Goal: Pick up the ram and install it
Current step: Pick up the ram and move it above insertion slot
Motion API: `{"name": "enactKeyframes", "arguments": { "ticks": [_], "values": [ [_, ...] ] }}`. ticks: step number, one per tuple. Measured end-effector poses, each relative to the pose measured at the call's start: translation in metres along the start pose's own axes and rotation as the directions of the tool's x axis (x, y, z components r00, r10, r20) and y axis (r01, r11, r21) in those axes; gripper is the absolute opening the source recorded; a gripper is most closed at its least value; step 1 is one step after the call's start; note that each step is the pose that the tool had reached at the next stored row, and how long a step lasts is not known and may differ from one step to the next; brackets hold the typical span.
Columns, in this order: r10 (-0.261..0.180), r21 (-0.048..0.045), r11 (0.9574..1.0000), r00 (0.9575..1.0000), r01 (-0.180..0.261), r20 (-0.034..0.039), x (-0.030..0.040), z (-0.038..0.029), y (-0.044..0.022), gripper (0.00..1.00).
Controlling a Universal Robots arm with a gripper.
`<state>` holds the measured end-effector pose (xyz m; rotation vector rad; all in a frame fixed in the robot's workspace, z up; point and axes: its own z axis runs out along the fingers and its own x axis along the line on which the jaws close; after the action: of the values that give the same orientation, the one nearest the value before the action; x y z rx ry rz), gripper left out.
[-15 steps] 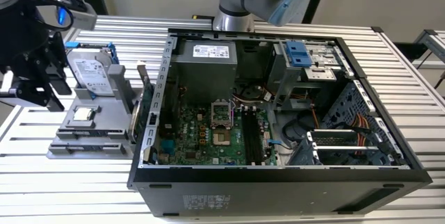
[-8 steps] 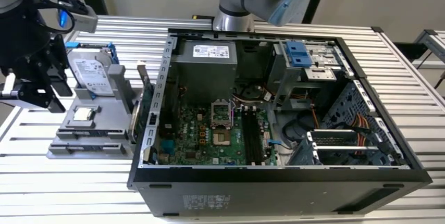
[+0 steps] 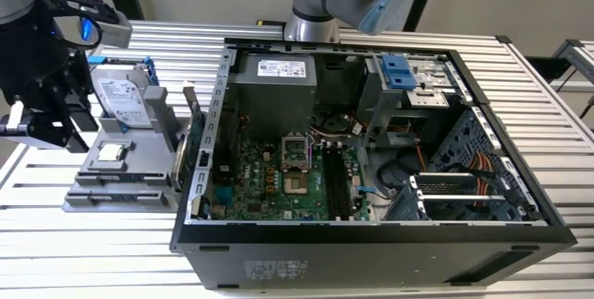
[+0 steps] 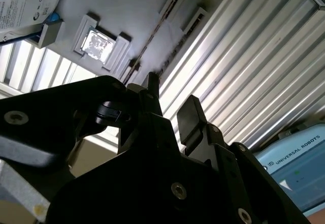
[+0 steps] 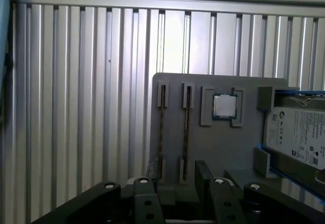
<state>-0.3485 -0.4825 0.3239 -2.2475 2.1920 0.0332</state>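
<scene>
Gripper [image 5: 177, 201] hovers open and empty over grey holder [image 3: 116, 191], lower left of the exterior view. Ram [image 5: 161, 132] stands edge-up in its slot just ahead of the fingertips, long axis running away from them.

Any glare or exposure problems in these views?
Second wrist view: the chip and some table slats are washed out white and the gripper is a dark silhouette. First wrist view: bright glare on the table slats. Exterior view: even light, with shadow inside the computer case.
</scene>
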Motion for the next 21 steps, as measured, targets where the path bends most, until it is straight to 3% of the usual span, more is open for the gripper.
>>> {"name": "enactKeyframes", "arguments": {
  "ticks": [21],
  "values": [
    [0.0, 0.0, 1.0, 1.0, 0.0, -0.0006, 0.0003, 0.0121, -0.0002, 1.0]
  ]
}}
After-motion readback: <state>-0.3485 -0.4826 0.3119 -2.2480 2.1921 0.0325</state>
